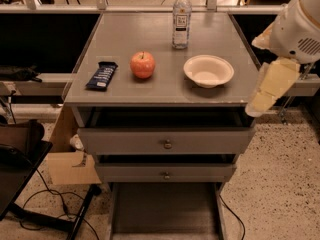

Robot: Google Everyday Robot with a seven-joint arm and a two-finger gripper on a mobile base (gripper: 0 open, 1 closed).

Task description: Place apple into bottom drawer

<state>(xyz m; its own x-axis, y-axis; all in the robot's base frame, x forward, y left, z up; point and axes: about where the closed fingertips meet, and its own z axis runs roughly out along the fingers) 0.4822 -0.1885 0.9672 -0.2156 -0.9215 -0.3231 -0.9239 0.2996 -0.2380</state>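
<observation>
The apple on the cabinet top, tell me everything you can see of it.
The apple is round, red-orange with yellowish patches and a short stem pointing up. It sits upright on the grey cabinet top, between a dark blue snack bar and a white bowl, touching neither. Nothing holds it; the pincer hangs past the cabinet's right edge, far from it.

Red apple [142,65] upright on cabinet top [125,39], bottom drawer [165,209] open, gripper [265,95] far right.

Grey cabinet top [145,34], apple [142,64], dark snack bar [101,75], white bowl [208,70], water bottle [182,19], end effector [267,90] beside right edge
</observation>
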